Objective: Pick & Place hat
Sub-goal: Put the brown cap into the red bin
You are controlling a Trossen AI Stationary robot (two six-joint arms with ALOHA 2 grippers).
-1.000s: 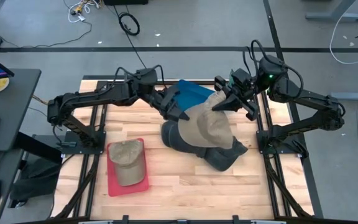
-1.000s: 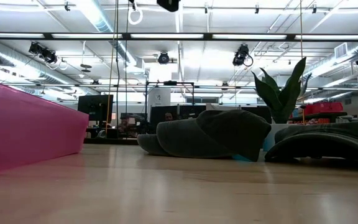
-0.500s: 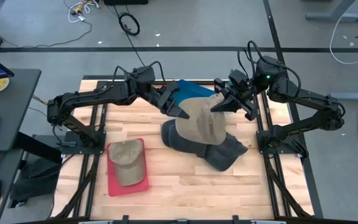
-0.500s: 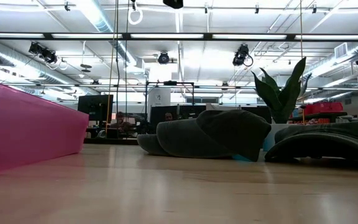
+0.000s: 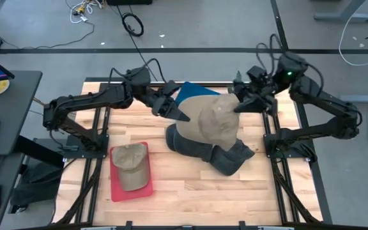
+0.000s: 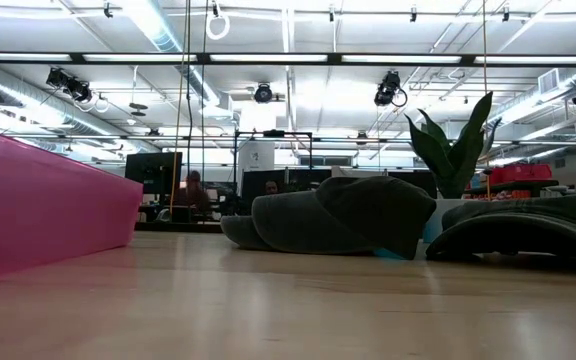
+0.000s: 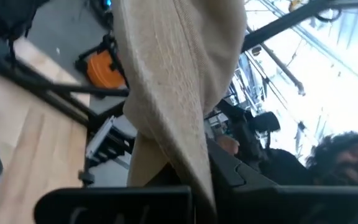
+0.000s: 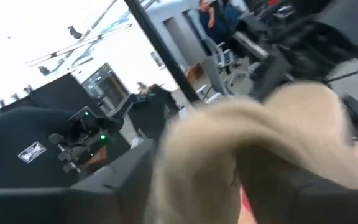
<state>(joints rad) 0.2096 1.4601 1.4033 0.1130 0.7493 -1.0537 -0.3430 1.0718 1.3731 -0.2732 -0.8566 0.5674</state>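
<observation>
Looking down from the high view: tan hat [image 5: 213, 120] hangs in the air over the dark hats [image 5: 217, 151] piled mid-table; left gripper [image 5: 179, 115] is pinched shut on the tan hat's edge on its side; right gripper [image 5: 239, 104] is at the opposite edge, can't tell from here whether its fingers are apart or still gripping; blue bin [image 5: 193, 94] sits behind the pile, red tray [image 5: 118, 190] near the front-left holds another tan cap [image 5: 131, 165], probably the drop spot.

Low view: neither gripper nor the lifted hat shows; only a dark cap [image 6: 338, 227] and a second dark one [image 6: 528, 228] resting on the table [image 6: 288, 310], pink tray wall [image 6: 48, 208] at one side, a plant [image 6: 453, 145] behind.

Left wrist view: tan fabric draped down and clamped between this arm's own fingers [image 7: 114, 202]; grip is on a thin edge only.

Right wrist view: tan hat across the lower middle and right, blurred; finger state not readable; a person [image 8: 213, 15] stands far off in the room.

Risks, my read: single-edge pinch on floppy cloth may slip if the left arm swings fast; hanging brim could snag and drag the dark hats; if the right gripper hasn't let go, the arms pulling apart could stretch the hat or yank it free; a limp drop could land half off the red tray.
</observation>
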